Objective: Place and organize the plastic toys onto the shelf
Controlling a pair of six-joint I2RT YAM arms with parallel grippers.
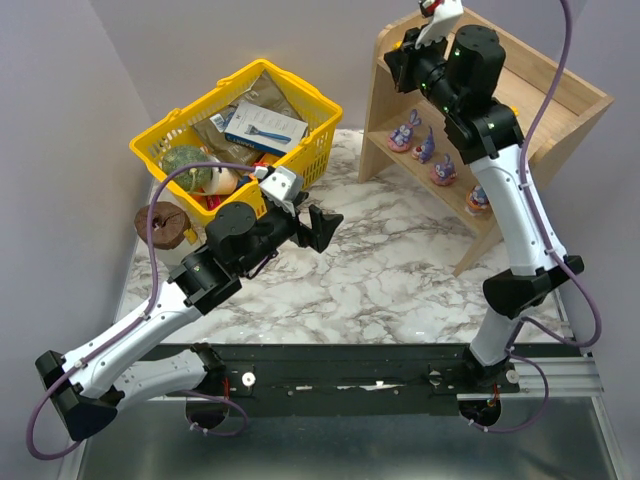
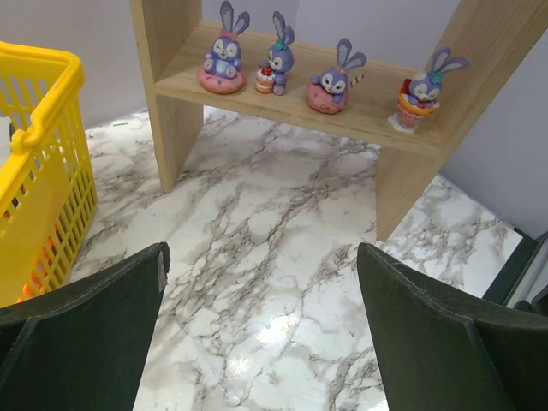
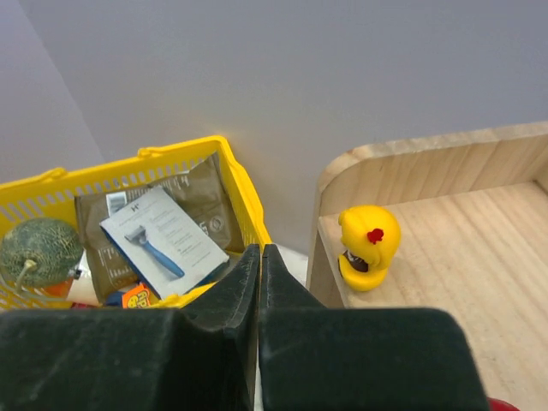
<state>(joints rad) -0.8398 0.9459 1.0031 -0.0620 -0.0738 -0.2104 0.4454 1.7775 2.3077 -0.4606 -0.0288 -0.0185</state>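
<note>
Yellow toy [image 3: 368,247] atop shelf [image 3: 467,227] shows fully only in right wrist view.

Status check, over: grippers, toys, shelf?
Left gripper open, empty, over the table. Right gripper shut, empty, at shelf top tier. Yellow toy upright on top tier; four purple bunny toys on lower tier. Yellow basket beside shelf, not blocking.

Light-wood 2-tier shelf [image 2: 163,94], toys on both tiers.
Lower tier: 4 purple long-eared toys [image 2: 334,79] upright in a row, set apart, facing out. Top tier: yellow round toy [image 3: 368,244], red dot on it, upright nr rounded corner rim.
</note>
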